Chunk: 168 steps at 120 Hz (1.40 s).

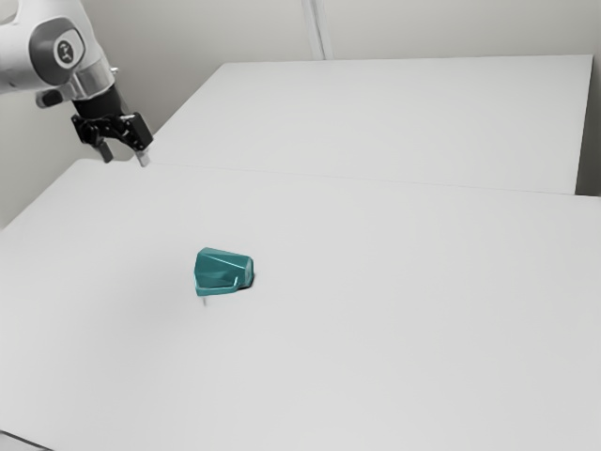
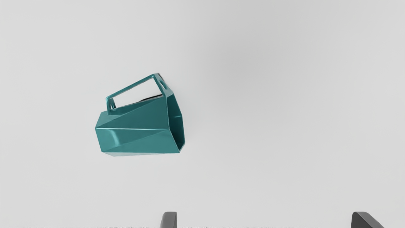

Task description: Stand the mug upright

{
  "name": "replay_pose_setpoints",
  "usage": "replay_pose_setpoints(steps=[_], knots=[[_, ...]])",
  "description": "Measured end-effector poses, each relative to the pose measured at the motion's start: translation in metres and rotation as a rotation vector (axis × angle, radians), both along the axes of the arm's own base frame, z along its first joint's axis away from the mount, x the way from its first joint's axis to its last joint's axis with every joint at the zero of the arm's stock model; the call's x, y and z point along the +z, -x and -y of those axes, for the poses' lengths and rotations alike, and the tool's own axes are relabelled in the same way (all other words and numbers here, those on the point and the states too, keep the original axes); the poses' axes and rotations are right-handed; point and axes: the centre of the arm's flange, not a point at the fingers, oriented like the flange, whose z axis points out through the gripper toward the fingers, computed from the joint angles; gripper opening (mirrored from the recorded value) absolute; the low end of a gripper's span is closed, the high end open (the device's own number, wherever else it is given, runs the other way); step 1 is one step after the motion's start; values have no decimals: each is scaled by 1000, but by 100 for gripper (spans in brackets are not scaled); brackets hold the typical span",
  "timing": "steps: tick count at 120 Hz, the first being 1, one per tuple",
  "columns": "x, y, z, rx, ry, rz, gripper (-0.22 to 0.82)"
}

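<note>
a teal faceted mug point(image 1: 222, 269) lies on its side on a plain white tabletop point(image 1: 394, 329), its mouth toward the exterior view's left, in a room with pale walls point(image 1: 451, 28). a second white surface point(image 1: 404, 113) stretches beyond a thin seam. at the exterior view's upper left, a white robot arm point(image 1: 19, 42) points its black gripper point(image 1: 124, 160) downward, raised well apart from the mug, fingers point(image 2: 169, 220) spread wide with nothing between them.

My gripper point(image 1: 125, 157) hangs open, fingers apart, pointing seemingly straight down
</note>
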Motion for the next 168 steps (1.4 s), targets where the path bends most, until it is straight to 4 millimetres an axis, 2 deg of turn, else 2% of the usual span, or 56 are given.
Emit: replay_pose_setpoints(steps=[18,28,46,59,66,74,89,97,105,118,124,155,168], knots=[[-2,12,-27,73,80,35,60],[-22,26,-44,147,196,46,60],[-72,48,-74,296,403,34,60],[-80,56,-90,363,477,59,60],[-78,56,-89,368,494,72,60],[-79,50,-79,356,506,79,60],[-97,39,-51,340,543,72,61],[-105,38,-45,349,566,72,60],[-116,40,-51,380,597,65,60],[-148,50,-84,472,660,31,60],[-162,51,-92,498,685,9,60],[-232,49,-84,525,785,-155,60],[-252,49,-82,526,811,-212,60]])
